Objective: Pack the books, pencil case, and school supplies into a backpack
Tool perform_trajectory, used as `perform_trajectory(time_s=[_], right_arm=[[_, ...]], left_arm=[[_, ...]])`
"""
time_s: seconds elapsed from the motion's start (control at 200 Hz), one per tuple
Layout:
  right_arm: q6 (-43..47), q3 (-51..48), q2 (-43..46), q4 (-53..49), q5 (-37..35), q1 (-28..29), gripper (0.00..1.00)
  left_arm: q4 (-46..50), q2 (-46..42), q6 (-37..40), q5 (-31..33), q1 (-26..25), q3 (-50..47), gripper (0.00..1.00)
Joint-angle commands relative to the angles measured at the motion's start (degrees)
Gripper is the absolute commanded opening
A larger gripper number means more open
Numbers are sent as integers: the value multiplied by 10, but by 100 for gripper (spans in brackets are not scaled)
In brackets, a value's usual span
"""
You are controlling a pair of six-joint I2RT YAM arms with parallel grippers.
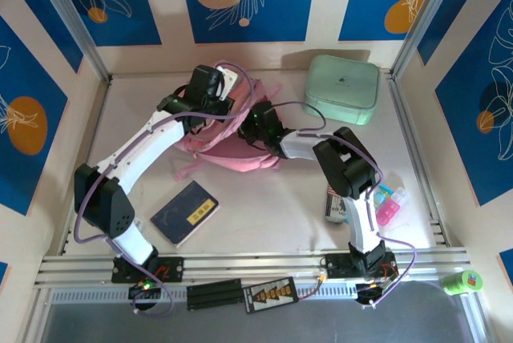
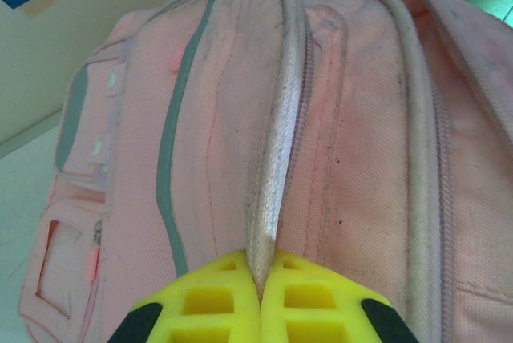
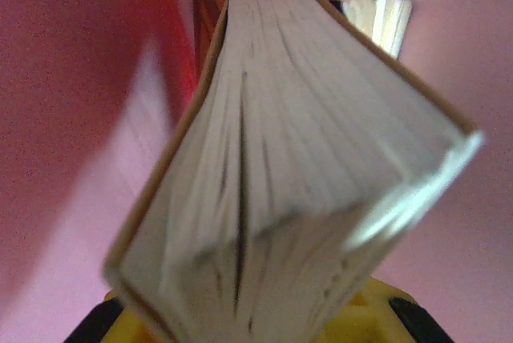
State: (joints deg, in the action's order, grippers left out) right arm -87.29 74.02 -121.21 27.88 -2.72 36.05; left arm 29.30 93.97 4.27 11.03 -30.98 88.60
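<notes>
Pinching a raised seam of the pink backpack [image 2: 361, 159], our left gripper [image 2: 260, 277] has its yellow fingers pressed together on the fabric, no gap between them. From above we see the backpack lying toward the back of the table [image 1: 264, 215], our left arm reaching to its top end and our right arm to its right side. Our right gripper [image 3: 264, 328] clamps a brown-covered book [image 3: 296, 159] by its lower end, page edges facing the wrist camera and pink lining close on both sides. A navy book [image 1: 186, 212] lies flat on the table near our left arm's base, well apart from the backpack. A mint-green box [image 1: 342, 88] sits at the back right.
</notes>
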Motion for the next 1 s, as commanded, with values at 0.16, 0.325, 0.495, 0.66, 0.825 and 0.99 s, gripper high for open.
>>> perform_trajectory(time_s=[0.16, 0.325, 0.495, 0.66, 0.825, 0.99], right_arm=[[71, 40, -33, 112, 64, -7, 18], [98, 33, -23, 148, 96, -14, 18], [113, 34, -27, 159, 121, -24, 18], [118, 64, -51, 118, 133, -27, 18], [124, 103, -78, 77, 142, -29, 18], [141, 121, -83, 19, 126, -43, 26]], left_arm=[[-57, -12, -13, -30, 6, 31, 0], [-60, -11, -14, -41, 10, 25, 0], [-56, -9, -8, -81, 10, 28, 0], [-55, -11, -3, -119, 10, 29, 0], [-55, -16, 0, -138, 10, 24, 0], [-50, -16, -2, -134, 11, 21, 0]])
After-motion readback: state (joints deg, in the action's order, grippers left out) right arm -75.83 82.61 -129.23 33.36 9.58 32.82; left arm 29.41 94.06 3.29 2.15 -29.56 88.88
